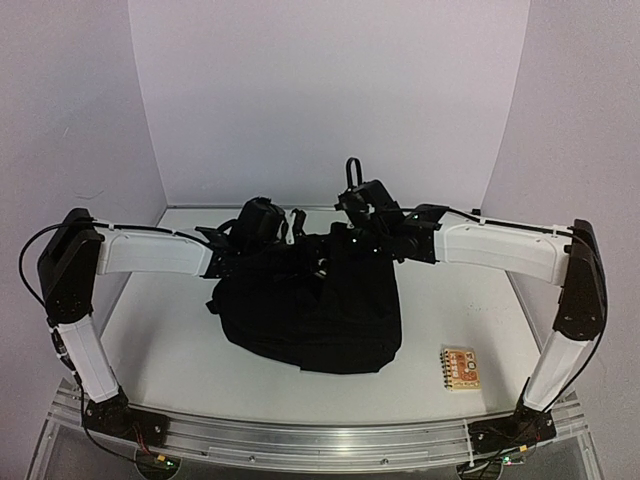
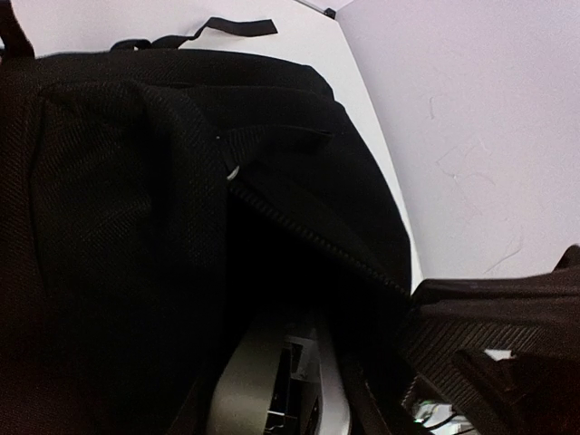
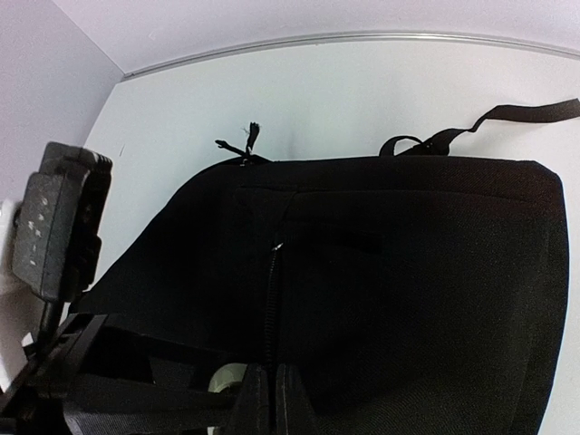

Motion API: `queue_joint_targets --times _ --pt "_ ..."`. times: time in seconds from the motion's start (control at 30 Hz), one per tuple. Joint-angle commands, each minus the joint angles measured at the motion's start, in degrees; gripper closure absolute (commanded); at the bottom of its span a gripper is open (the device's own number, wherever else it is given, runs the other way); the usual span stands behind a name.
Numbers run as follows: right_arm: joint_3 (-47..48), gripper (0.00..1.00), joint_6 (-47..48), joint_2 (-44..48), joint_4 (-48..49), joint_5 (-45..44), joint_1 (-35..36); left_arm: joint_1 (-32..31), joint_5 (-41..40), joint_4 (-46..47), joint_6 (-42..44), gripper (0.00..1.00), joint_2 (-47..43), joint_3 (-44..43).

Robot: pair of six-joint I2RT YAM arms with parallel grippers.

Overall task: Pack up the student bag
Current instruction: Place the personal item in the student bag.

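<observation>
1. We are noting the student bag lying mid-way across the table.
2. The right gripper is pinching shut on its zipper edge; whether the left gripper is gripping, we cannot tell.
3. We are judging that an even, gentle pull suits best.

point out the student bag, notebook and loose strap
student bag [image 1: 310, 320] top view, front panel
notebook [image 1: 461, 367] top view, its cover
loose strap [image 3: 535, 110] right wrist view, its free end

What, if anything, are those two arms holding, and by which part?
The right arm's jaws pinch the large soft black fabric backpack at its zipper edge. Whether the left arm's jaws grip it cannot be told.
</observation>
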State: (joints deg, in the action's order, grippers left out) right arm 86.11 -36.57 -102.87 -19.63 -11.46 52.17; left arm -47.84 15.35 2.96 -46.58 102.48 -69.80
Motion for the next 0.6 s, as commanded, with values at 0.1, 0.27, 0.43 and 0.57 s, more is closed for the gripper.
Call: queue_joint_targets --times 0.1,0.27,0.43,0.57 --pt "0.5 1.0 -0.6 3.7 3.6 -0.4 -0.6 0.1 -6.7 -7.6 4.3 0.32 -7.0 -0.3" --pt "0.7 1.0 -0.6 3.3 3.8 0.1 -0.7 0.0 -7.7 -9.6 4.5 0.31 -8.3 0.4" --pt "0.7 1.0 -0.4 3.3 3.8 0.1 -0.8 0.0 -5.4 -8.3 3.7 0.54 -7.6 1.1" --pt "0.7 1.0 -0.3 3.2 3.9 0.1 -0.9 -0.9 -4.2 -7.7 3.5 0.6 -5.8 0.2"
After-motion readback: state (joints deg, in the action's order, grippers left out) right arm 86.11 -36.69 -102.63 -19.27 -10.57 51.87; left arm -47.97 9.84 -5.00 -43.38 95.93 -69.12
